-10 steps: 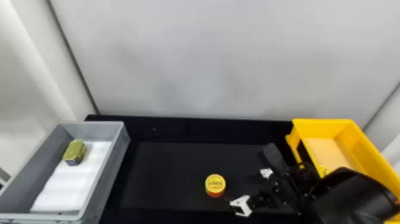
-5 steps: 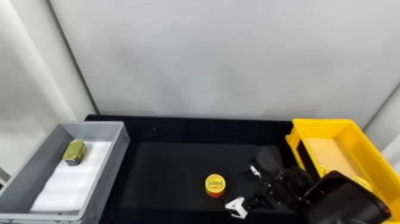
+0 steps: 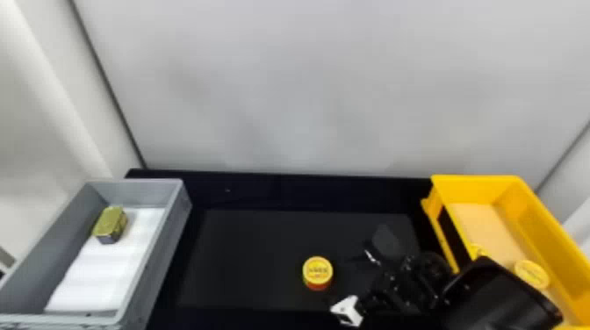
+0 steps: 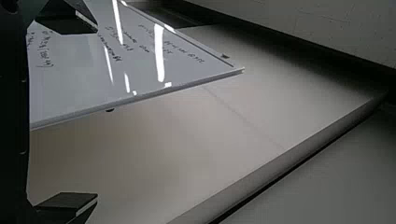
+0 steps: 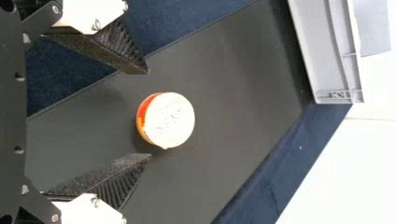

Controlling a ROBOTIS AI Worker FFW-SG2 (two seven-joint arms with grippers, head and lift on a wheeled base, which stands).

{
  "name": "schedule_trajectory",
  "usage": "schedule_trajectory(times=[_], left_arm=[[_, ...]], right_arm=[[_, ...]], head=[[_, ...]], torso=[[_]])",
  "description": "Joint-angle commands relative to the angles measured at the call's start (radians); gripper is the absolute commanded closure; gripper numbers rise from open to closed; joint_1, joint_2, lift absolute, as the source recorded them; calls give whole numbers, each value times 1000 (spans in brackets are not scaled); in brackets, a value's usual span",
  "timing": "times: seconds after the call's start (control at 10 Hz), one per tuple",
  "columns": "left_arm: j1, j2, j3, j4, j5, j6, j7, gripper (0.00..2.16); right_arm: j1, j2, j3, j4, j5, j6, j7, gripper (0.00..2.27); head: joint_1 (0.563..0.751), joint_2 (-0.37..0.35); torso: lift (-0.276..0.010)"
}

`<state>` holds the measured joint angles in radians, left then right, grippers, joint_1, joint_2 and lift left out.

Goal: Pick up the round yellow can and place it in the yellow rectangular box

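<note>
Right claw [image 3: 349,276] spread open at the round yellow can [image 3: 318,270], nothing gripped.

I have the can upright on a black mat [image 3: 246,263], just beyond my fingertips, clear of both fingers. The mat lies on a dark counter [image 3: 281,188] against a pale, smooth wall [image 3: 307,87]. Dark print crosses the can's lid, too small for me to make out. On my right, the yellow rectangular box [image 3: 474,188] holds another round yellow can [image 3: 531,273]; on my left, a gray bin [image 3: 158,193] holds a gold-topped tin [image 3: 109,224] by a white liner [image 3: 105,272]. My left claw [image 4: 97,113] is open and empty, facing a glossy whiteboard [image 4: 84,84] with dark handwriting I can't read.
</note>
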<state>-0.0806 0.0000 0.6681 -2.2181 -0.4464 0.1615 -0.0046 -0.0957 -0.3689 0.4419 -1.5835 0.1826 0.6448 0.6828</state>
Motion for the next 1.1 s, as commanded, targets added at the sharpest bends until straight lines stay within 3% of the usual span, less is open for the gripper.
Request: schedule_trajectory(times=[0.0,0.3,1.0], left_arm=[[-1,-3,-2,0,0,-3,-2,24],[-1,-3,-5,0,0,-5,-2,24],[-1,-3,-7,6,0,-13,-2,24]], right_arm=[[-26,16,14,71,0,-22,-3,194],[-78,47,46,145,0,-71,-8,194],[-130,70,80,237,5,-194,-35,191]], head=[[686,14],[686,14],[686,14]], torso=[[-55],[-55],[-55]])
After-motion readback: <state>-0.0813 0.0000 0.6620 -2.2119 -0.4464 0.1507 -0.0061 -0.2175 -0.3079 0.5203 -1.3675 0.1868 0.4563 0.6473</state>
